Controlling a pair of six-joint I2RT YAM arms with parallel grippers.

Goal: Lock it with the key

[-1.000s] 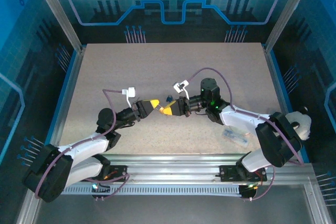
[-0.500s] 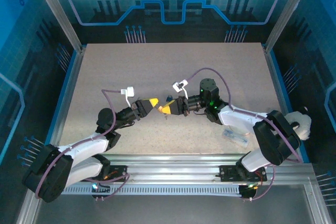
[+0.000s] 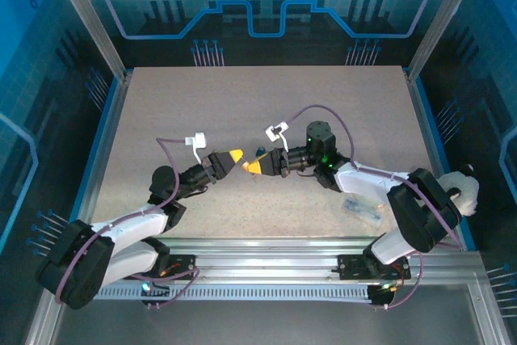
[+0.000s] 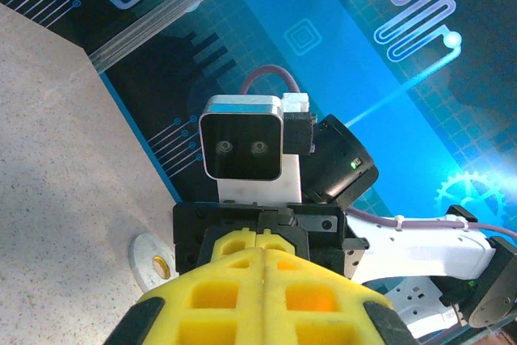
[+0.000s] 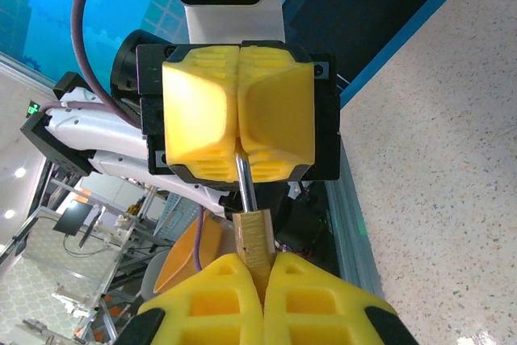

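Note:
Mid-table, my two grippers meet tip to tip well above the surface. The right gripper (image 3: 251,169) (image 5: 264,268) is shut on the brass body of a small padlock (image 5: 254,236), seen edge-on. A silver shackle (image 5: 245,183) rises from it into the yellow fingers of the left gripper (image 3: 235,156) (image 5: 239,151), which are shut on it. In the left wrist view the left gripper (image 4: 264,249) has its jaws pressed together, facing the right wrist's camera (image 4: 242,147). I cannot make out the key.
A white disc with a brass centre (image 4: 152,262) lies on the table beside the grippers. A small dark thing (image 3: 260,151) sits just behind them. A clear bluish item (image 3: 361,209) lies by the right arm. Aluminium rails (image 3: 266,248) run along the near edge.
Both grippers have drifted a little to the left and away from the bases together. Both stay shut.

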